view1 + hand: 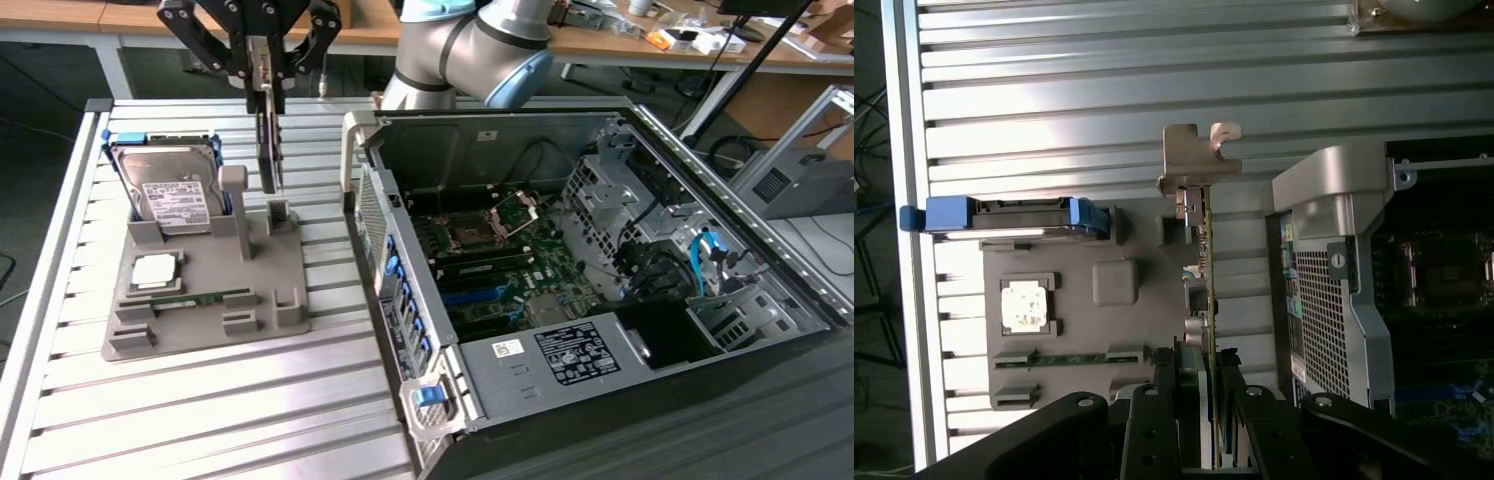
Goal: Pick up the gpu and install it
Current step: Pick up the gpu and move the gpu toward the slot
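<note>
The end effector (271, 82) was clamped shut on the top edge of the gpu (271, 150), a finger (1164, 400) against each face. The gpu hung upright over the gray holder (200, 325), between that holder's hard drive (167, 195) and the open computer case (467, 150).
</note>
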{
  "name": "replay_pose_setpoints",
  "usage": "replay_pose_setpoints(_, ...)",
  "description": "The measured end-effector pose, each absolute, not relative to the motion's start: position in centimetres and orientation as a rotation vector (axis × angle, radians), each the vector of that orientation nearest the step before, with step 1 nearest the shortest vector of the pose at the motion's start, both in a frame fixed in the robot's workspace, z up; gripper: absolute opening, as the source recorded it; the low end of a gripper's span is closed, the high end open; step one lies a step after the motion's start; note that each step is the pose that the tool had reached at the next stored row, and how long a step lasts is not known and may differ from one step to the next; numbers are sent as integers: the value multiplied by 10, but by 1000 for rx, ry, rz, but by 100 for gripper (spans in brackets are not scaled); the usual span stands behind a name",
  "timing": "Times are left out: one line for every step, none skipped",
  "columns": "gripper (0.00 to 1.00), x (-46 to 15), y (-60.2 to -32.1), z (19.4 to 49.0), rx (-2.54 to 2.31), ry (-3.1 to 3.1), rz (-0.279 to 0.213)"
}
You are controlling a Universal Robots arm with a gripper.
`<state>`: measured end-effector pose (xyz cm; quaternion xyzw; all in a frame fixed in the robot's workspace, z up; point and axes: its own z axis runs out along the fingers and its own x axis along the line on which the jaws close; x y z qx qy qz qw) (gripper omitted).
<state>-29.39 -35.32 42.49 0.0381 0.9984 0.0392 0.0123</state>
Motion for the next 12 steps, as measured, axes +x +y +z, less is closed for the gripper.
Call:
replay_pose_setpoints(27,-294,-353,425,119,3112,122)
replay_pose_setpoints(27,-294,-353,425,119,3112,122)
replay_pose_setpoints(27,-294,-353,425,119,3112,122)
replay_pose_setpoints(27,-294,-353,425,119,3113,122)
replay_pose_setpoints(27,-294,-354,425,119,3113,122)
replay_pose_setpoints(27,-294,-354,425,119,3113,122)
replay_pose_setpoints(27,-294,-354,425,119,3113,122)
replay_pose_setpoints(27,-294,-355,425,119,3112,122)
replay_pose_setpoints(27,-294,-356,425,119,3112,122)
replay_pose_setpoints(27,-294,-357,425,119,3112,122)
replay_pose_setpoints(27,-293,-357,425,119,3112,122)
replay_pose_setpoints(27,-293,-358,425,119,3112,122)
